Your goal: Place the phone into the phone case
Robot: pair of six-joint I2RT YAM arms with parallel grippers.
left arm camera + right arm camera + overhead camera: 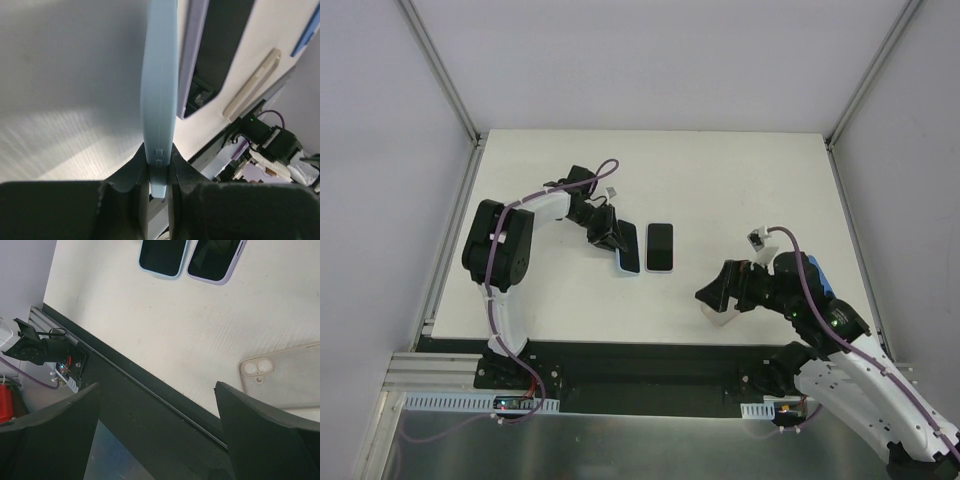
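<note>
A light-blue phone case with a dark face lies left of a lavender-edged phone at the table's middle. My left gripper is shut on the case's left long side. In the left wrist view the gripper pinches the case, which shows edge-on with its side buttons between the fingers, and the phone lies just to its right. The right wrist view shows the case and the phone side by side. My right gripper is open and empty near the table's front edge.
A beige phone case lies face down, camera cutout showing, at the front edge under my right gripper; it also shows in the left wrist view. A black rail runs along the table's near edge.
</note>
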